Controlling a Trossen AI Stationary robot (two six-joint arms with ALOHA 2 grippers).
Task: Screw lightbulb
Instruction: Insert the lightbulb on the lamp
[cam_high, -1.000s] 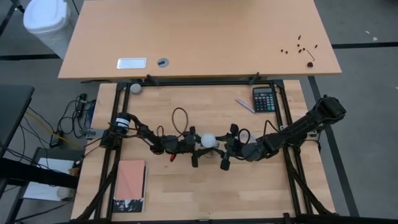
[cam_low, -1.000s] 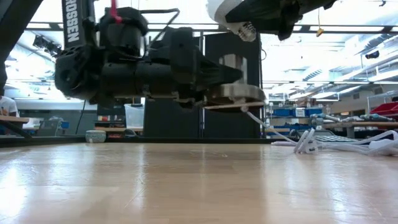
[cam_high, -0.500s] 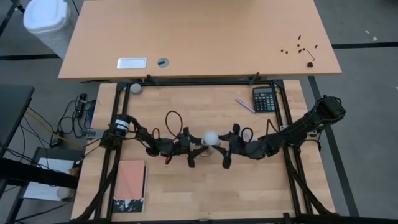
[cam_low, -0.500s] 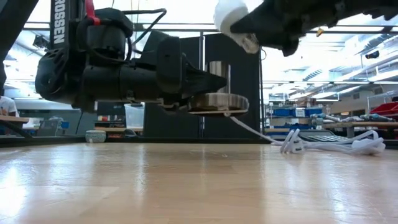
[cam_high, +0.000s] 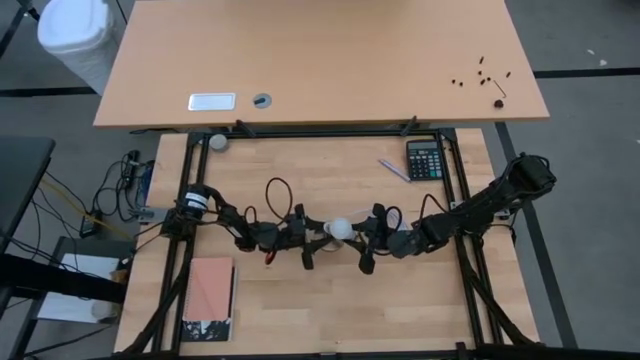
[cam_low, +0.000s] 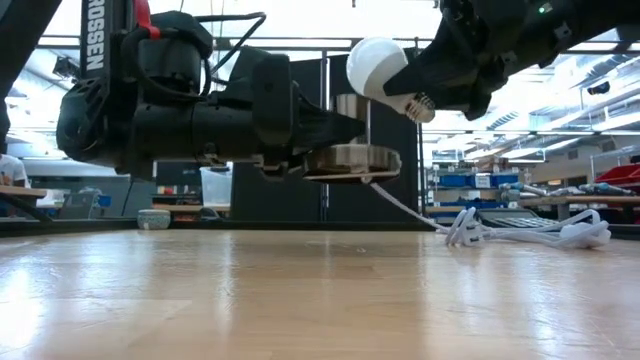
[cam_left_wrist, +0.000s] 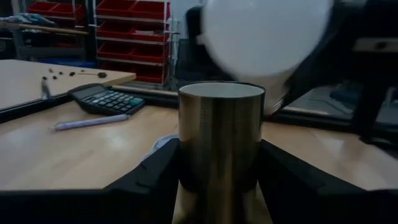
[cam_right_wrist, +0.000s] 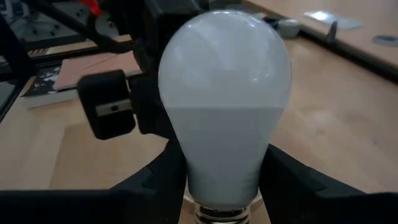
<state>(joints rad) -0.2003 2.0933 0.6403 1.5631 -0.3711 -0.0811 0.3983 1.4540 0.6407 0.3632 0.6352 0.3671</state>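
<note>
Both arms meet over the middle of the wooden counter (cam_high: 330, 300), raised clear of its surface. The left hand (cam_low: 335, 150) is clamped on a socket (cam_left_wrist: 221, 143): a brass-coloured cylinder on a round disc, standing upright between the two dark fingers (cam_left_wrist: 149, 180). A white cord (cam_low: 520, 232) runs from the disc down to the counter and lies there in loose loops.

The right hand (cam_right_wrist: 217, 186) grips the lightbulb (cam_low: 378, 68) around its narrow lower body, one finger (cam_right_wrist: 155, 180) on each side. The bulb sits above and just to one side of the socket mouth, tilted, globe toward the left arm, screw base (cam_low: 420, 103) slanting down and away from the socket. Base and socket are apart, not engaged.

Surroundings: a calculator (cam_high: 424, 159) and a pen (cam_high: 392, 169) lie near the far right of the counter, well apart from the hands. A pink book (cam_high: 210, 298) lies near the front left. A small grey knob (cam_high: 217, 142) sits at the far left corner. Nothing on the counter lies between the hands and the surface below them.

Against one second earlier: the left hand and socket sit slightly lower and further left in the low view. The bulb has come down from the top edge of that view to hang closer to the socket, with its base still turned to the same side.
</note>
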